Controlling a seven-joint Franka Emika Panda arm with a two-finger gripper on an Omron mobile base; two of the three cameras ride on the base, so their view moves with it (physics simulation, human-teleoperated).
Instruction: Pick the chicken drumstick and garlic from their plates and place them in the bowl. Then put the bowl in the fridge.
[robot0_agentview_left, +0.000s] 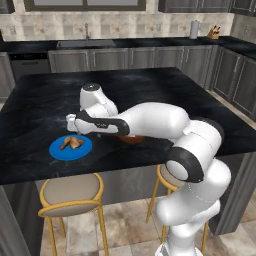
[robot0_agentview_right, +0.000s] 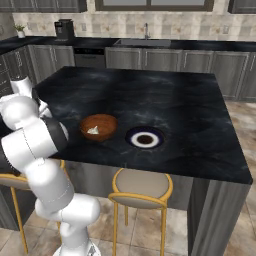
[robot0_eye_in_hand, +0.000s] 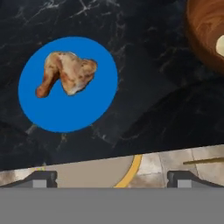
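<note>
The golden-brown chicken drumstick (robot0_eye_in_hand: 65, 74) (robot0_agentview_left: 72, 143) lies on the bright blue plate (robot0_eye_in_hand: 87, 111) (robot0_agentview_left: 82, 151) near the island's front edge. My gripper (robot0_eye_in_hand: 113, 179) (robot0_agentview_left: 74, 127) hovers above the plate, open, with nothing between its fingertips (robot0_eye_in_hand: 41, 178). The reddish-brown bowl (robot0_agentview_right: 105, 122) (robot0_eye_in_hand: 205, 26) stands to the right of the blue plate, and my arm partly hides the bowl (robot0_agentview_left: 132, 139) in the left base view. The whitish garlic (robot0_agentview_right: 93, 130) (robot0_eye_in_hand: 221, 43) rests inside it. The dark plate (robot0_agentview_right: 145, 132) with a white ring around a dark centre lies right of the bowl, with nothing on it.
The black marble island (robot0_agentview_left: 150, 90) (robot0_agentview_right: 165, 95) stretches away behind the plates. Yellow-framed stools (robot0_agentview_left: 71, 192) (robot0_agentview_right: 142, 185) stand below its front edge. A back counter with a sink (robot0_agentview_left: 85, 44) runs along the far wall.
</note>
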